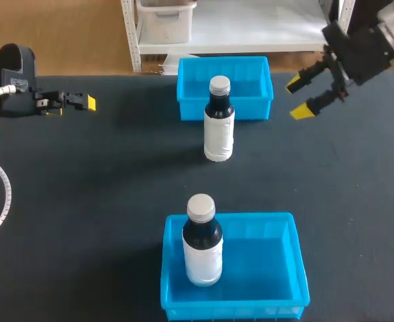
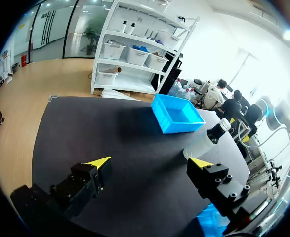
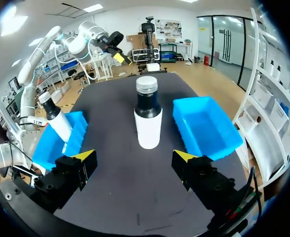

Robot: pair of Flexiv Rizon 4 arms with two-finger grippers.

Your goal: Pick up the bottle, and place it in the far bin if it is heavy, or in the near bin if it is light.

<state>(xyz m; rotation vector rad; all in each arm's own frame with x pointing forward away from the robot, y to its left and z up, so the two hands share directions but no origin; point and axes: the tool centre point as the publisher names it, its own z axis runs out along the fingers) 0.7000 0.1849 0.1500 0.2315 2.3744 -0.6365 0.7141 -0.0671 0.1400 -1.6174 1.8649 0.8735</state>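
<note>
Our left gripper and right gripper both open, a bottle upright before the far bin, a second bottle in the near bin

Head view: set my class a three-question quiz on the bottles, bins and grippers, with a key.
1. True or false: a bottle stands upright in the near bin.
2. Relative to the far bin, the other bottle stands: A inside it; B on the table just before it; C behind it.
3. Fill in: the left gripper and the right gripper are both ___.
Key: 1 true; 2 B; 3 open.
</note>
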